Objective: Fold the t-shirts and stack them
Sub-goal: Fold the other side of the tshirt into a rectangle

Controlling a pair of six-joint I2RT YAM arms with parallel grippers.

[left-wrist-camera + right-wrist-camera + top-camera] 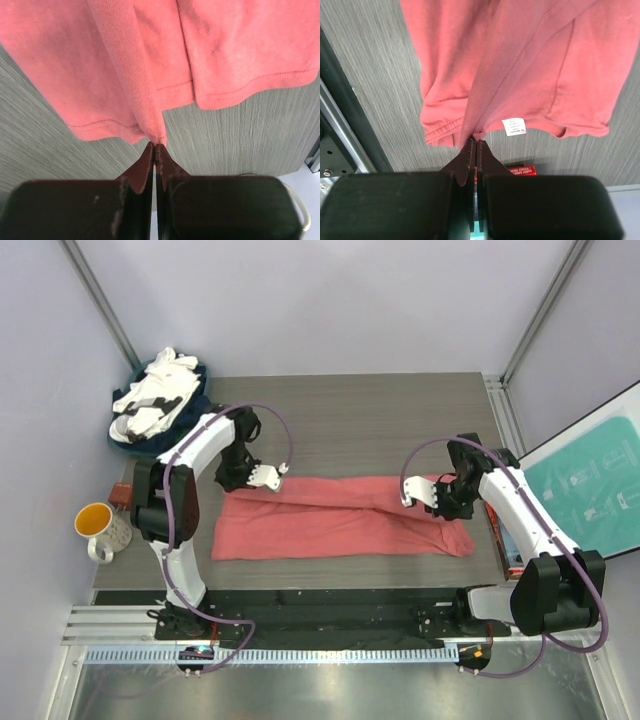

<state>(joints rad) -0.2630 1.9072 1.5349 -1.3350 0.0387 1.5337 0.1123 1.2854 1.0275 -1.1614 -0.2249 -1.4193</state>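
A coral-red t-shirt (340,518) lies stretched as a long band across the middle of the grey table. My left gripper (272,476) is shut on its left end; in the left wrist view the fingertips (155,146) pinch a fold of the red cloth (125,65). At the right end my right gripper (415,492) is shut on the shirt, the pinched edge (479,134) showing beside a small white tag (513,126). More t-shirts, white and dark navy, sit in a heap (160,398) at the table's far left corner.
An orange-lined mug (100,527) stands on the table's left edge, near the left arm's base. A framed teal sheet (590,480) leans beyond the right edge. A red label (520,170) shows under the right gripper. Metal frame posts rise at both back corners.
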